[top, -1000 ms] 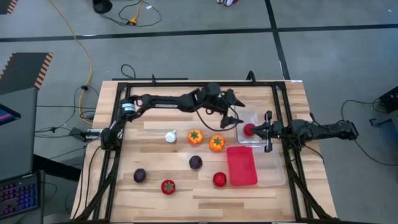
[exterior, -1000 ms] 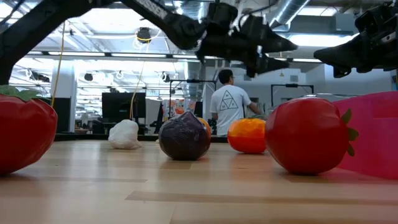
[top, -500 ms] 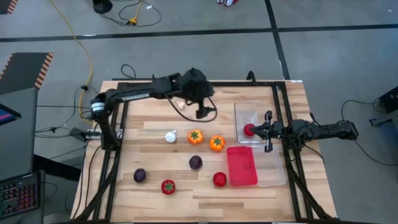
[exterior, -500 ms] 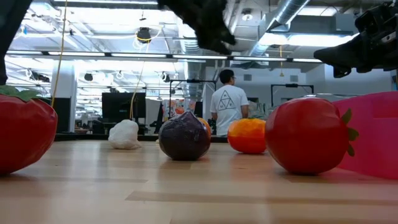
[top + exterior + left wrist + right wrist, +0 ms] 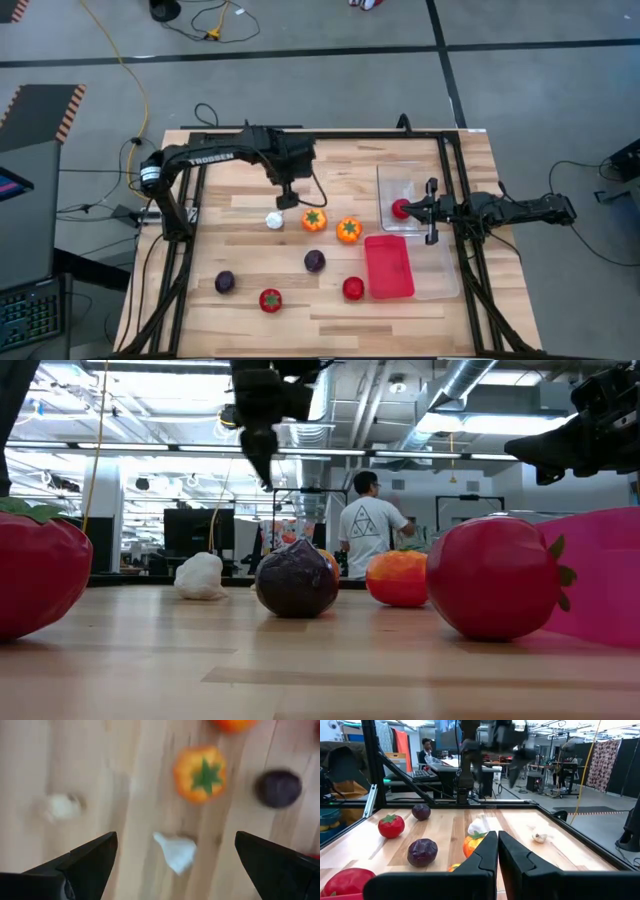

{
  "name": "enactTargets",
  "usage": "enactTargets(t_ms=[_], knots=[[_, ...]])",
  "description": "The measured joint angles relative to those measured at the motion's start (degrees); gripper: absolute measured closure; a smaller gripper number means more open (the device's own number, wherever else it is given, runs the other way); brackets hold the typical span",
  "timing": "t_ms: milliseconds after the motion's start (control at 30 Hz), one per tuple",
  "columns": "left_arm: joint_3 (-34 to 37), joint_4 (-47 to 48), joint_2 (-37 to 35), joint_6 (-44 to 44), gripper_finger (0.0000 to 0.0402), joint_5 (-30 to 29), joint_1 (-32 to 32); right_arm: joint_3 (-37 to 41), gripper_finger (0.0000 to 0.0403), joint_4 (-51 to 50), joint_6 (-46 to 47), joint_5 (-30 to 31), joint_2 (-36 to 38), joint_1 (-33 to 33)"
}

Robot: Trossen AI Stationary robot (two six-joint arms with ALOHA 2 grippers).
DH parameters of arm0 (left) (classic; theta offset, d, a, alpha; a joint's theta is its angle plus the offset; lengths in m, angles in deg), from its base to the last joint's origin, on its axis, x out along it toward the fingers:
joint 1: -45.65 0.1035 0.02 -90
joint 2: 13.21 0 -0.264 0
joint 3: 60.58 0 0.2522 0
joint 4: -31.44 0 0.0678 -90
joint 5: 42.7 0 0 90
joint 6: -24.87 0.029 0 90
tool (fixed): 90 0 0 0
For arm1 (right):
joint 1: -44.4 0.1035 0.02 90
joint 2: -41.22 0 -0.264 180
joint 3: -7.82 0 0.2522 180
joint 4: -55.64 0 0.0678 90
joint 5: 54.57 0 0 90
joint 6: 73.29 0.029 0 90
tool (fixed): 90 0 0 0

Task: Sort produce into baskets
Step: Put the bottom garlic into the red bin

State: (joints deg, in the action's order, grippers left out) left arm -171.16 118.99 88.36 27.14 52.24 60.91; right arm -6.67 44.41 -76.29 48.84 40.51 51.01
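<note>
My left gripper hangs open above the table, pointing down over a white garlic bulb; in the left wrist view the bulb lies on the wood between and below the spread fingers. Two orange peppers lie to its right. My right gripper is shut and level, at the edge of a clear tray. A red tomato rests in that tray just beyond its fingertips; whether they touch, I cannot tell.
A red basket stands in front of the clear tray. Two purple balls and two tomatoes lie nearer the front edge. A second small garlic lies farther back. A person stands in the room behind.
My left gripper has swung from beside the clear tray toward the table's left, then a little toward the near edge. It has turned to point down and now hangs above the garlic bulb. The produce has stayed in place.
</note>
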Motion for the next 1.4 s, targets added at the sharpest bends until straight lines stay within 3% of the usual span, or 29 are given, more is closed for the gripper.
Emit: enactTargets(t_ms=[167,433,933,1133,1400], knots=[[4.79,-0.27,0.01,-4.68,0.0011,-0.86,-2.54,0.0,0.0361,0.02,0.01,0.0,-0.01,0.0],[15.34,-3.16,0.03,-8.03,0.0011,-9.31,-5.43,0.0,0.0361,0.03,0.0,0.02,-0.02,0.0],[31.18,-20.5,0.03,-8.99,0.0019,-8.36,-5.5,0.0,0.0361,0.04,0.0,0.13,-0.02,0.0],[32.89,-22.94,0.03,-8.99,0.0059,-8.38,-5.5,0.0,0.0361,0.04,0.0,0.13,-0.02,0.0],[32.98,-23.14,0.03,-8.99,0.0165,-8.36,-5.5,0.0,0.0361,0.04,0.0,0.15,-0.02,0.0]])
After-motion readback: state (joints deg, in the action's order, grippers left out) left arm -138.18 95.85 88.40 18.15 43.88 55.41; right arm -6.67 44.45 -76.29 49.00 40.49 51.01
